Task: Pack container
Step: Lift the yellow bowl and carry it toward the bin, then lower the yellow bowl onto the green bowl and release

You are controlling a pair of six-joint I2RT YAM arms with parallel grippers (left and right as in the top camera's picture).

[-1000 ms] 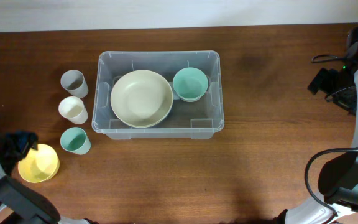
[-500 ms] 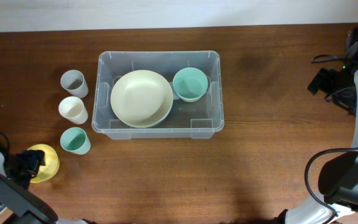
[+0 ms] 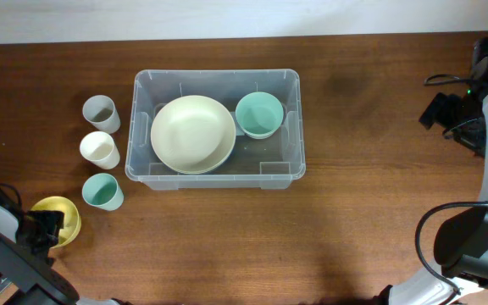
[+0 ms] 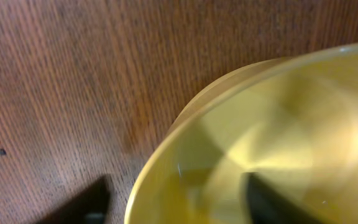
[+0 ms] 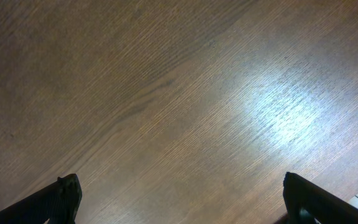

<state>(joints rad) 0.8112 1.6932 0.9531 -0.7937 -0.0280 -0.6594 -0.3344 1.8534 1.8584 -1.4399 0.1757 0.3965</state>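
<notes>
The container (image 3: 288, 85) is a clear plastic bin in the middle of the table. It holds a wide cream bowl (image 3: 191, 134) and a small teal bowl (image 3: 258, 114). A yellow bowl (image 3: 61, 213) sits at the front left. My left gripper (image 3: 46, 227) is at its near edge. In the left wrist view the yellow bowl (image 4: 291, 124) fills the right side, and my left gripper (image 4: 173, 202) straddles its rim, one finger (image 4: 89, 200) outside and one inside, a gap on both sides. My right gripper (image 5: 179, 199) is open over bare wood.
Left of the bin stand three cups in a column: grey (image 3: 100, 113), white (image 3: 99, 150) and teal (image 3: 102, 191), the teal one close to the yellow bowl. The right arm (image 3: 460, 114) is at the far right edge of the table.
My left gripper has come down onto the yellow bowl's edge, and its jaws have narrowed around the rim. The right arm has not moved.
</notes>
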